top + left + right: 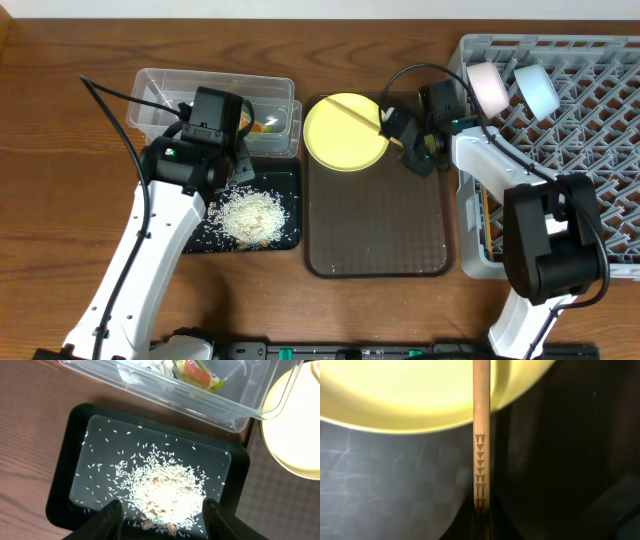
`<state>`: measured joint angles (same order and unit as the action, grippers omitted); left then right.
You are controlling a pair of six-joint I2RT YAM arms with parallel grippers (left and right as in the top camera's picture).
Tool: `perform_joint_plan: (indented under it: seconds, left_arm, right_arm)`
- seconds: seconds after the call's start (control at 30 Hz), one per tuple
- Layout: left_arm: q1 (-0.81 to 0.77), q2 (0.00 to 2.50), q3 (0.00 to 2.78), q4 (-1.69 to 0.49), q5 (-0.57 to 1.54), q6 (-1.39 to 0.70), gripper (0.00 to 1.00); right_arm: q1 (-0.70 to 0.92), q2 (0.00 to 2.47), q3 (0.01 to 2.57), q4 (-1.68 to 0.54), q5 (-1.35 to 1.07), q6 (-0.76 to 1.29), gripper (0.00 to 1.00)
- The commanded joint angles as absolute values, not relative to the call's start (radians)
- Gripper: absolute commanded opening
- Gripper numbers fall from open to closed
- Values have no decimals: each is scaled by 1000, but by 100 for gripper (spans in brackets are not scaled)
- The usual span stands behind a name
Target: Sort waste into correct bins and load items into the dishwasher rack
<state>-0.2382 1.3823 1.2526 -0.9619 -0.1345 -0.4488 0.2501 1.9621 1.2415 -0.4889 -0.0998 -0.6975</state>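
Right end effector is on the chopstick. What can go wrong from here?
1. The right end effector grips the chopstick near its patterned end, the rest lying across the yellow plate: it may pivot or slip on lifting.
2. The left end effector hangs part open well above the rice in the black tray; a dip could scatter grains.

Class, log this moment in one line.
left gripper: part open, above rice in black tray | right gripper: shut on chopstick across yellow plate | rack: pink bowl, blue bowl
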Motion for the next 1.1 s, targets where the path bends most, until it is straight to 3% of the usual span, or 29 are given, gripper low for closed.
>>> perform_joint_plan:
  seconds: [0.0, 0.23, 0.53, 0.83, 1.07]
  left_arm:
    - [-237, 1387, 1258, -964, -142, -455, 54]
    - [-237, 1387, 1258, -964, -142, -455, 54]
    - [-237, 1387, 1258, -964, -142, -455, 55]
    - [-237, 1387, 1258, -964, -142, -455, 54]
    - [-237, 1387, 1258, -964, -142, -455, 55]
  right_arm:
    - [250, 1897, 1245, -523, -94, -597, 1]
    - [242, 1753, 1245, -592, -94, -508, 1]
    - [124, 1576, 1245, -720, -94, 14, 1]
    - [-2, 1550, 1235, -1008, 4, 178, 1]
    - [-8, 1550, 1162, -1059, 15, 215, 1]
